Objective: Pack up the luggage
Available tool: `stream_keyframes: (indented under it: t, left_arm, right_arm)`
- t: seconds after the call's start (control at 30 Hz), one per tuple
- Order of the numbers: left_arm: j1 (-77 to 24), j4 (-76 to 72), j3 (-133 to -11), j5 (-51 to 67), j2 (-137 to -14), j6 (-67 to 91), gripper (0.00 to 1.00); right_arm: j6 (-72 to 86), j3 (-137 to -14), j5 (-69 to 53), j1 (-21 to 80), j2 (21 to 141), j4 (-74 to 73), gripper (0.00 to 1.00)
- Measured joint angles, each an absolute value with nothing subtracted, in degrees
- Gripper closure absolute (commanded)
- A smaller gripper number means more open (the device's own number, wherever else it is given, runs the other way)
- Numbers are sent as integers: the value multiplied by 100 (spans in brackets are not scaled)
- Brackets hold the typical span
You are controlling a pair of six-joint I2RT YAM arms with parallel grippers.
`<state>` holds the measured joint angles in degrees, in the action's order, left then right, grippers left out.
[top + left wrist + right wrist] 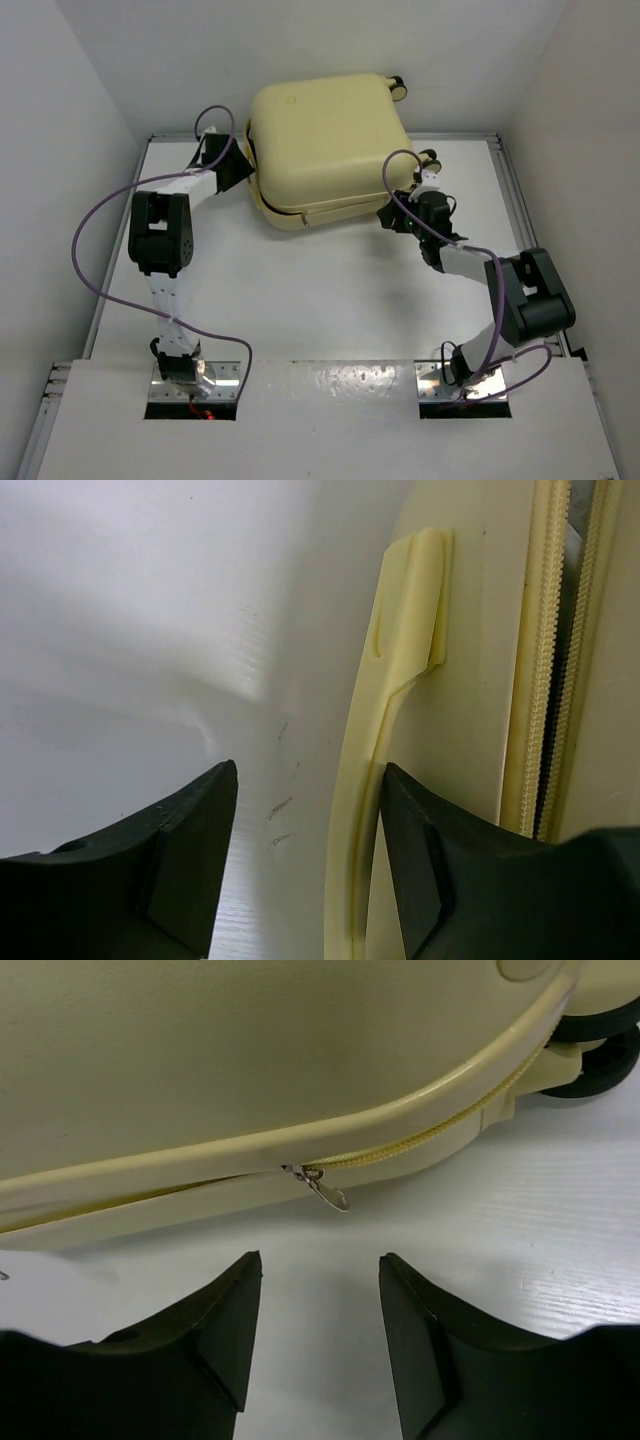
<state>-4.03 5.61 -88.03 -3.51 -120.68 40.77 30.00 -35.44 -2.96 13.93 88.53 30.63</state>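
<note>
Cream-yellow hard-shell luggage (325,140): partly zipped.
Right claw (318,1270): open; silver zip pull (328,1192) just ahead, centre it.
Left claw (308,785): open beside shell.

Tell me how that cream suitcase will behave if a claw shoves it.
The suitcase probably slides as one stiff piece: it looks hard-shelled and smooth. It lies flat, so tipping seems unlikely. Its wheels stick out sideways, so rolling seems unlikely too.

Luggage (250,1060) wheels (600,1045) seemingly half off-frame
</note>
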Motion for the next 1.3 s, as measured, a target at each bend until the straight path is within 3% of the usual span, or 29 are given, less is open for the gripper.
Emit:
stream_keyframes:
  t: [0.37,0.53,0.63,0.73,0.8,0.97,1.07,1.1,1.2,1.3]
  left_arm:
    - [-408,445,-8702,-320,-12070,4099,37]
    - [-405,456,-8670,-346,-12070,4073,26]
    - [-392,475,-8639,-368,-12068,4099,24]
    - [-388,569,-8683,-405,-12070,4099,23]
    - [-395,766,-8816,-454,-12108,4062,25]
    - [-489,1125,-9126,-631,-12210,3968,40]
    - [-565,1135,-9161,-718,-12217,3959,65]
    - [-580,1085,-9137,-668,-12219,3992,79]
    - [-587,843,-8993,-486,-12195,3883,100]
    - [-460,722,-8788,-165,-12079,3760,100]
  right_arm:
    - [2849,-3979,-143,1417,9730,3607,53]
    - [2777,-4075,-110,1474,9854,3787,75]
    - [2696,-4075,-126,1516,9889,3876,90]
    - [2630,-4075,-139,1535,9944,3957,100]
    - [2587,-4075,-150,1544,9961,3990,100]
    - [2521,-4075,-143,1553,9994,4034,100]
    - [2427,-4075,-78,1559,9994,4036,100]
    - [2383,-4075,-30,1568,9994,4038,100]
    - [2255,-4075,64,1581,9992,4036,100]
    - [2121,-4047,143,1542,9939,4007,100]
